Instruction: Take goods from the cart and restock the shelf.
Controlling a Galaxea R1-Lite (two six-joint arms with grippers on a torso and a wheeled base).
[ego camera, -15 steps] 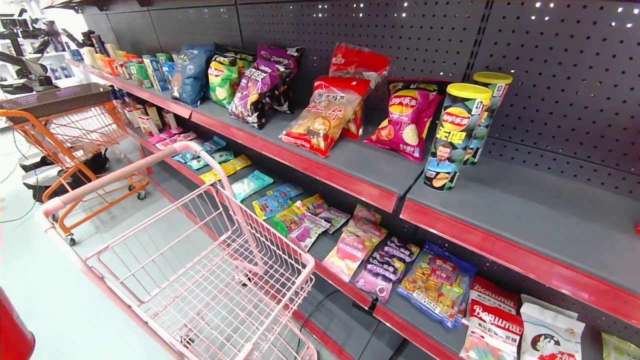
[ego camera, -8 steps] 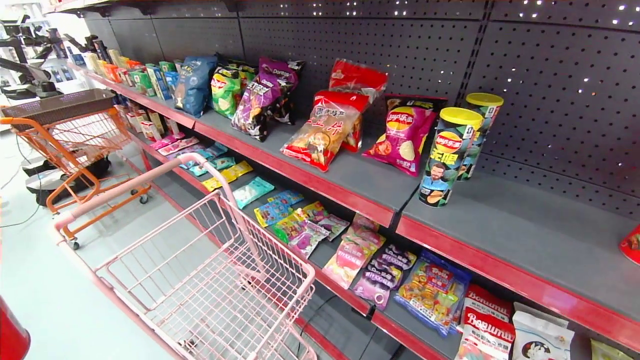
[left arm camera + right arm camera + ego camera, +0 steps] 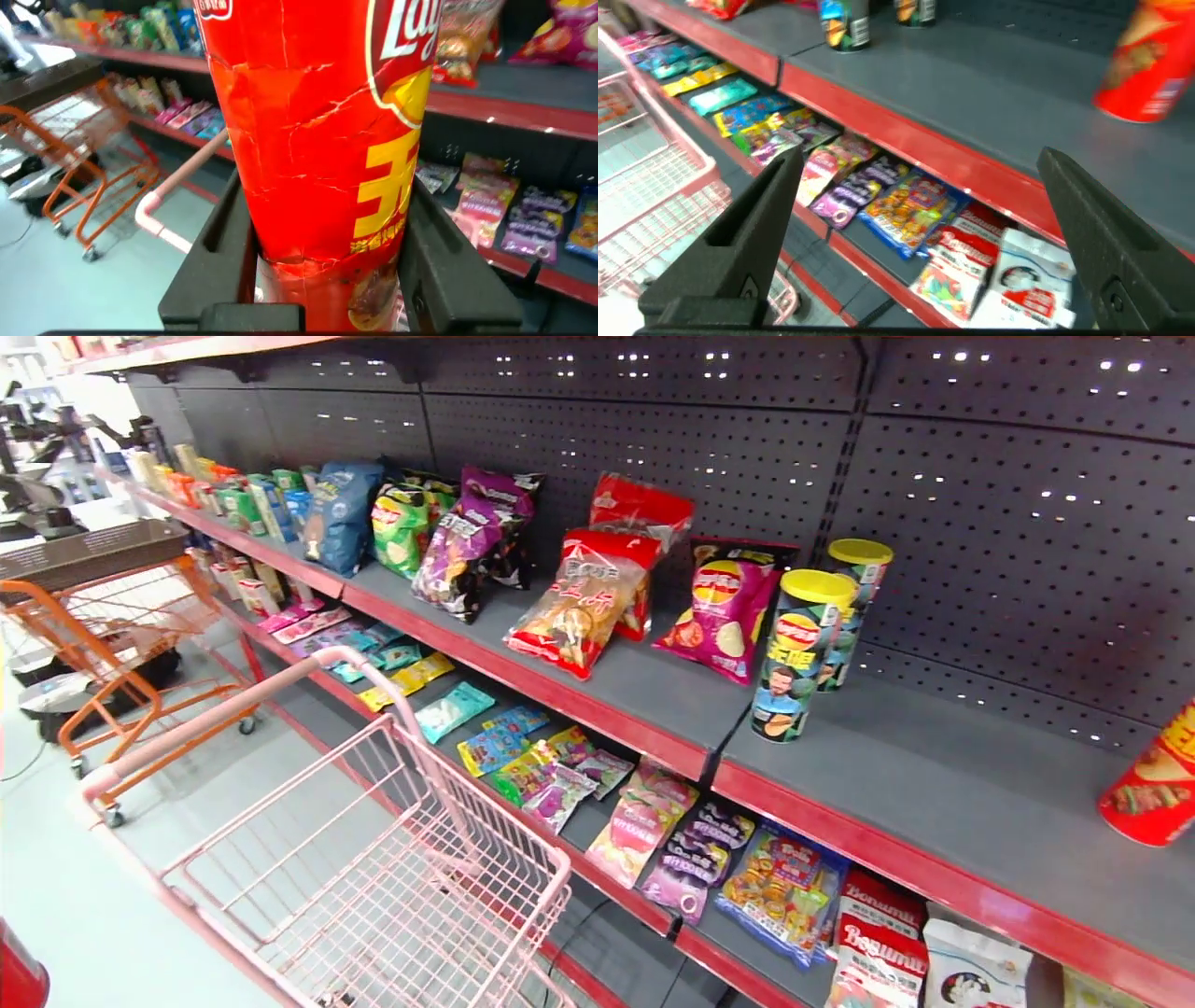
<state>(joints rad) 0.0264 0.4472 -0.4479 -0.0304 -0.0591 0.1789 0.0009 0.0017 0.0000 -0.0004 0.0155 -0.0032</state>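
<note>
Red cardboard chip canister [image 3: 318, 140] sits closest to us, pinched between the black fingers [image 3: 210, 261] of our left gripper [image 3: 327, 271], one finger on either side of it. Our right gripper [image 3: 924, 243] hangs with its two black fingers spread wide and nothing between them, out in front of the upper grey shelf board with its red front edge [image 3: 934, 803]. Low in the head view stands a pink wire shopping cart [image 3: 215, 719], just beside the shelving. Beneath the grey board lie flat, bright sweet packets [image 3: 551, 784] in a row. On the board, two dark chip canisters with yellow lids [image 3: 794, 658] stand upright, one behind the other, with a row of crisp bags [image 3: 579, 611] leaning to their left. At the board's right end shows a tilted red can [image 3: 1153, 784]; it is not the held one. Behind rises a dark perforated back panel [image 3: 980, 523]. Farthest off, an orange wire cart [image 3: 112, 611] stands in the aisle.
</note>
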